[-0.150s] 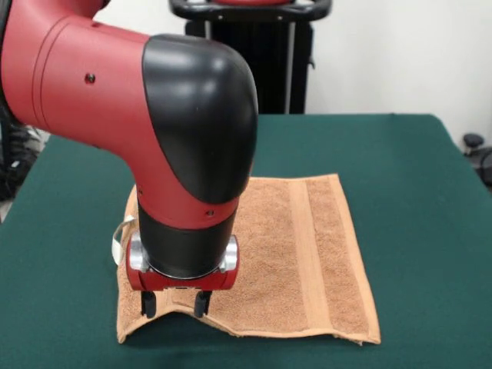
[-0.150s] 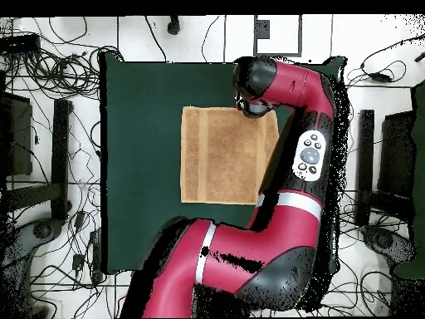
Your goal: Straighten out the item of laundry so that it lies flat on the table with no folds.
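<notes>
The item of laundry (image 1: 292, 254) is an orange-tan towel spread over the green table (image 1: 430, 192), with a woven band running front to back on its right part. Its front-left edge humps up off the cloth. A small white tag (image 1: 119, 237) sticks out at its left side. My gripper (image 1: 175, 304) is down at that raised edge, open, its two black fingertips (image 1: 147, 304) apart and touching the towel. From overhead the towel (image 2: 217, 155) looks nearly square. There the arm's black wrist covers the towel's top right corner and hides the gripper.
The red arm (image 2: 249, 257) crosses the table's lower right edge in the overhead view. Green table (image 2: 141, 125) surface extends on all sides of the towel. Cables and stands lie on the floor around the table.
</notes>
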